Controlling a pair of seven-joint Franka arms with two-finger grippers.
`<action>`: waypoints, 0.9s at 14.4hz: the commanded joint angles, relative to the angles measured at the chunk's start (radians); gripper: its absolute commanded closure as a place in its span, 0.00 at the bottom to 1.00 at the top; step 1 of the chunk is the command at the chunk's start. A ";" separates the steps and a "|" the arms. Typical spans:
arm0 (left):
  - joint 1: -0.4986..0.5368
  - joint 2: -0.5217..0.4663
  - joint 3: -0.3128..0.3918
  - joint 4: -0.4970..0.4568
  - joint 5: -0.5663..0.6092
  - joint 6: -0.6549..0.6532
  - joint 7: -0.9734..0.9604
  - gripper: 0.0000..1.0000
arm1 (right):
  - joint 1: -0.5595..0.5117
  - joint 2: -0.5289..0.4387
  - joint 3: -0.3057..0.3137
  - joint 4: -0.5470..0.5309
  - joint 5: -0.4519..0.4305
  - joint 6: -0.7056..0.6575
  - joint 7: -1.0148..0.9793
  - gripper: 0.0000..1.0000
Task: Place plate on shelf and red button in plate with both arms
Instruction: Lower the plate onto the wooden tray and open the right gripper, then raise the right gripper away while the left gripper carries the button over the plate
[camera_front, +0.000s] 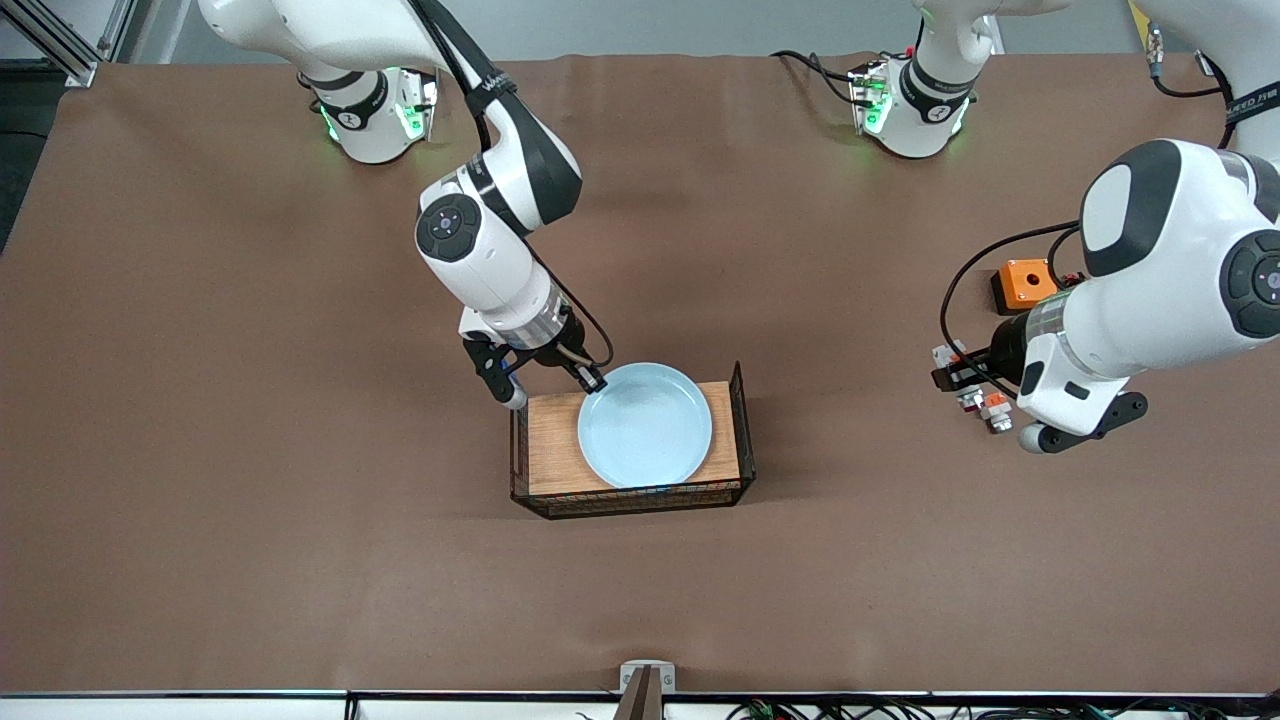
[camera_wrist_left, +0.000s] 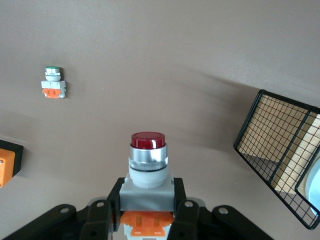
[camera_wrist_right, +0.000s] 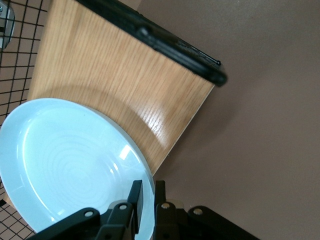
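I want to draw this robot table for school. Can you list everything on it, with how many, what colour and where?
plate: one, pale blue, lying on the wooden tray.
wooden tray: one, light wood with black wire sides, mid-table.
red button: one, red cap, grey and orange body, held in the left gripper.
green button: one, green cap, on the table at the left arm's end.
orange box: one, orange, beside the left arm.
left gripper: shut on the red button.
right gripper: at the plate's rim.

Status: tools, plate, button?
Left tool shut on button, above table. Right tool at plate rim; plate in tray. Nothing blocking.
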 joint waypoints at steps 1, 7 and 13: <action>0.003 0.004 -0.003 0.021 -0.020 -0.019 0.004 0.77 | -0.001 -0.003 -0.008 0.015 -0.010 -0.036 0.006 0.44; -0.019 0.000 -0.033 0.026 -0.018 -0.019 -0.085 0.76 | -0.012 -0.068 -0.017 0.182 -0.015 -0.413 0.035 0.00; -0.080 0.016 -0.109 0.075 -0.017 -0.017 -0.325 0.76 | -0.143 -0.120 -0.019 0.348 -0.016 -0.821 -0.104 0.00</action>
